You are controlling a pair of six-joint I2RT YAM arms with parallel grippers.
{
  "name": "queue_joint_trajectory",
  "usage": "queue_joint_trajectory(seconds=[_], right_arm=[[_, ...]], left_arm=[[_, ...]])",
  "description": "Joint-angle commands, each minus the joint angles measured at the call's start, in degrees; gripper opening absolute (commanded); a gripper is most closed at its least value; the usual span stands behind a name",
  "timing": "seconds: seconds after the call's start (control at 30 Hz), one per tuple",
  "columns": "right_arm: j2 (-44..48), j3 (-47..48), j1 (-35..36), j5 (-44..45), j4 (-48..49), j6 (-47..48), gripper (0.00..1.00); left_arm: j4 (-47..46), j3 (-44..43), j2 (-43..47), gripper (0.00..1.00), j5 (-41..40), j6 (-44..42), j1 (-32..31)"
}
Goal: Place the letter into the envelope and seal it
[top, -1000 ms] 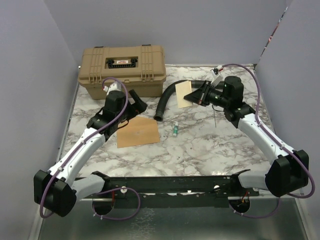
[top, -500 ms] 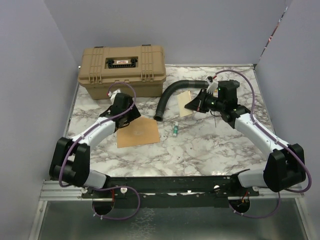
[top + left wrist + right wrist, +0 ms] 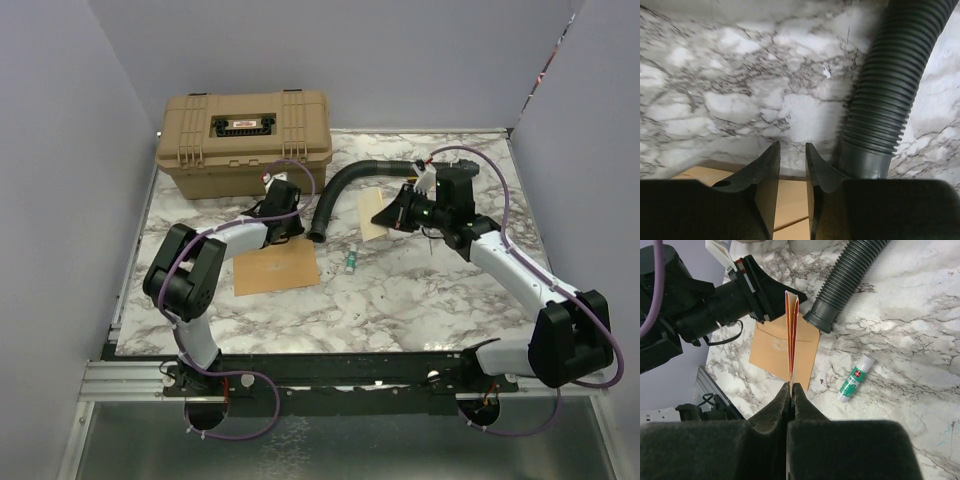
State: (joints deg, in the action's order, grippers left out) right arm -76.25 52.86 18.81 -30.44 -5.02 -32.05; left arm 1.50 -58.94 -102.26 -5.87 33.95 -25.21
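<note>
Marble-pattern table (image 3: pixel 420 300), both arms reaching in over it. On the overhead cam the orange-tan envelope (image 3: pixel 285 270) lies flat at roughly 8 o'clock from the table's middle. It's clear of the tan toolbox (image 3: pixel 245 140) parked up at 11 o'clock.

The left gripper (image 3: pixel 792 146) hangs over the envelope's far edge, on its 12 o'clock side. From its wrist cam the jaws are only a narrow slit apart with nothing between them, just marble and a strip of envelope underneath. Can't tell if the tips actually touch the paper. Right beside it, at 3 o'clock in that view, is the end of a black corrugated hose (image 3: pixel 890 90). On the overhead the hose curves from the middle up toward 1 o'clock.

The letter (image 3: pixel 791 335) is off the table. The right gripper (image 3: pixel 790 386) is pinched tight on one edge and holds it up edge-on, so the right wrist cam sees just a thin sliver with orange-looking edges. Overhead that puts it around 1 o'clock from centre, just right of the hose and apart from the envelope.

A small green-and-white glue stick (image 3: pixel 352 260) lies near the centre, at 3 o'clock from the envelope, touching neither paper.
</note>
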Motion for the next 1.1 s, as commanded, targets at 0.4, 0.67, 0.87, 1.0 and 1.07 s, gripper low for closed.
queue_joint_trajectory(seconds=[0.4,0.67,0.87,1.0,1.07], right_arm=[[4.4,-3.4,0.4,1.8,-3.0,0.5,0.0],[4.6,-5.5,0.6,-1.0,-1.3,-0.1,0.0],[3.5,-6.4,2.1,-2.2,0.2,-0.7,0.0],[2.4,-6.3,3.4,-2.5,1.4,-1.1,0.0],[1.7,-5.9,4.2,-2.4,1.9,-1.2,0.0]], left_arm=[[2.1,10.7,5.4,0.2,-0.2,4.8,-6.9],[2.0,17.6,17.0,0.21,12.4,5.6,-8.0],[10.4,13.9,26.1,0.57,7.7,11.3,-7.6],[30.5,12.6,30.3,0.77,-10.4,24.0,-6.3],[37.1,13.0,32.0,0.89,-14.9,27.2,-4.3]])
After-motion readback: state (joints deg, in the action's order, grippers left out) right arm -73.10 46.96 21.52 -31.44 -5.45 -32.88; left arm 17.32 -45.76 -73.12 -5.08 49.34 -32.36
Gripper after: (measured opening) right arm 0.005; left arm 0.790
